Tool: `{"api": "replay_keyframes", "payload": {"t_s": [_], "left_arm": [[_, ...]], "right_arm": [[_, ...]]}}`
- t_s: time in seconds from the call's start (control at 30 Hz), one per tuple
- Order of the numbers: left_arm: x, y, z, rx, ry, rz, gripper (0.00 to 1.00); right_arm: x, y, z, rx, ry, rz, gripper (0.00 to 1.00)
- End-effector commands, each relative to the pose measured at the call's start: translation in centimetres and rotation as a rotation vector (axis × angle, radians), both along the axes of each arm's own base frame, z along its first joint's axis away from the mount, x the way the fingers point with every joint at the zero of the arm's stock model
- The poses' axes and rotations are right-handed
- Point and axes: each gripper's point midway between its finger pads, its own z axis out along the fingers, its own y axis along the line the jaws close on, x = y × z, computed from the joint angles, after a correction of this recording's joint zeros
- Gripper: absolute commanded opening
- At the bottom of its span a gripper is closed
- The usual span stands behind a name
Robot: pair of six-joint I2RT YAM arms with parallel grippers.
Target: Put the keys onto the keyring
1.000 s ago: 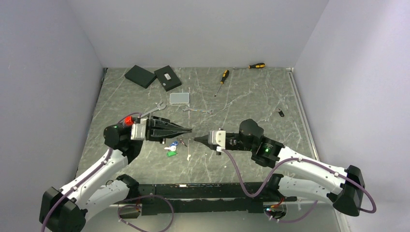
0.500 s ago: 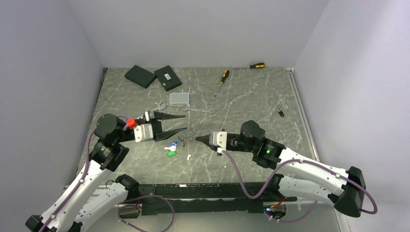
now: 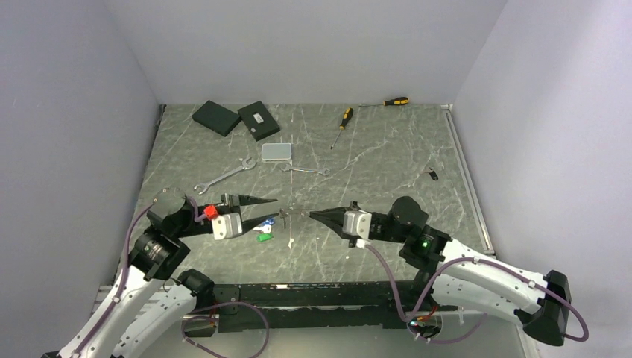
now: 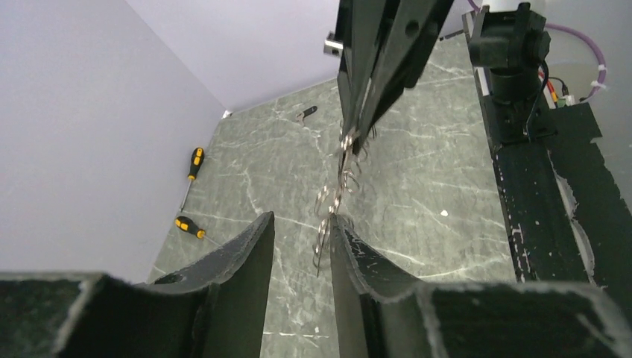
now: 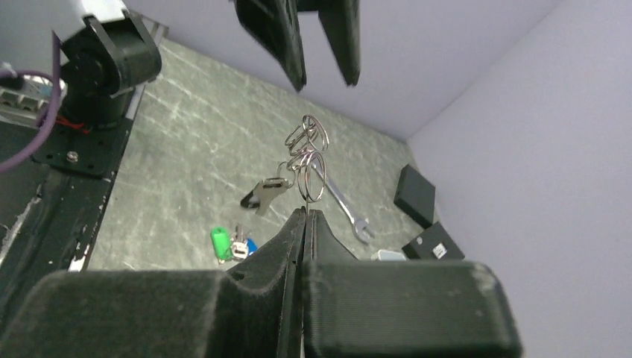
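My right gripper [image 5: 305, 214] is shut on the keyring [image 5: 307, 158], a bunch of thin silvery wire loops held up above the table. A black-headed key [image 5: 262, 195] hangs from the loops. Seen from above, the keyring [image 3: 287, 215] sits between the right gripper [image 3: 313, 214] and the left gripper [image 3: 272, 209]. My left gripper [image 4: 302, 231] is open, and the keyring [image 4: 335, 194] rests by the tip of its right finger without being pinched. Green and blue-headed keys [image 3: 262, 229] lie on the table below. Another small dark key [image 3: 432, 174] lies far right.
Two spanners [image 3: 223, 176] [image 3: 305, 171] and a clear plastic box [image 3: 276, 151] lie mid-table. Two black boxes [image 3: 216, 117] [image 3: 258, 119] sit at the back left. Yellow-and-black screwdrivers [image 3: 342, 125] [image 3: 391, 101] lie at the back. Walls close in on three sides.
My left gripper was shut near the keyring, then opened and drew back to the left and nearer. The right gripper stays shut on the keyring, its arm shifted slightly right.
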Motion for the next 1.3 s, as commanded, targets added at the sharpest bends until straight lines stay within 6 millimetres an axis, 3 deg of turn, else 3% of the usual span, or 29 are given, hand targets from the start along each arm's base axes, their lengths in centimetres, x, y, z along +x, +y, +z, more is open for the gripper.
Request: {"api": "replay_keyframes", "payload": {"t_s": [0.0, 0.17, 0.47, 0.63, 0.97, 1.13, 1.27], "left_arm": [[-0.6, 0.0, -1.1, 0.019, -0.032, -0.03, 0.37], [-1.9, -0.4, -1.0, -0.013, -0.048, -0.11, 0.33], [-3.8, -1.0, -0.8, -0.045, -0.085, -0.241, 0.31], [-3.5, -1.4, -0.9, -0.08, -0.086, -0.245, 0.31], [-4.2, -1.8, -1.7, -0.071, -0.032, -0.321, 0.44], [-4.4, -2.3, -3.2, -0.028, 0.014, -0.395, 0.36], [-3.2, -2.5, -3.7, -0.019, 0.012, -0.338, 0.29]], "right_arm": [[-2.1, -1.0, 5.1, 0.146, -0.096, 0.088, 0.0], [-4.0, -1.8, 6.2, 0.148, -0.085, 0.23, 0.0], [-4.4, -2.4, 6.5, 0.117, -0.044, 0.339, 0.0], [-4.4, -1.8, 6.3, 0.088, -0.028, 0.373, 0.0], [-2.4, -0.6, 4.5, -0.018, -0.004, 0.332, 0.0], [-2.0, -0.4, 4.4, -0.009, -0.005, 0.32, 0.0], [-1.9, -0.3, 4.3, -0.015, 0.002, 0.318, 0.0]]}}
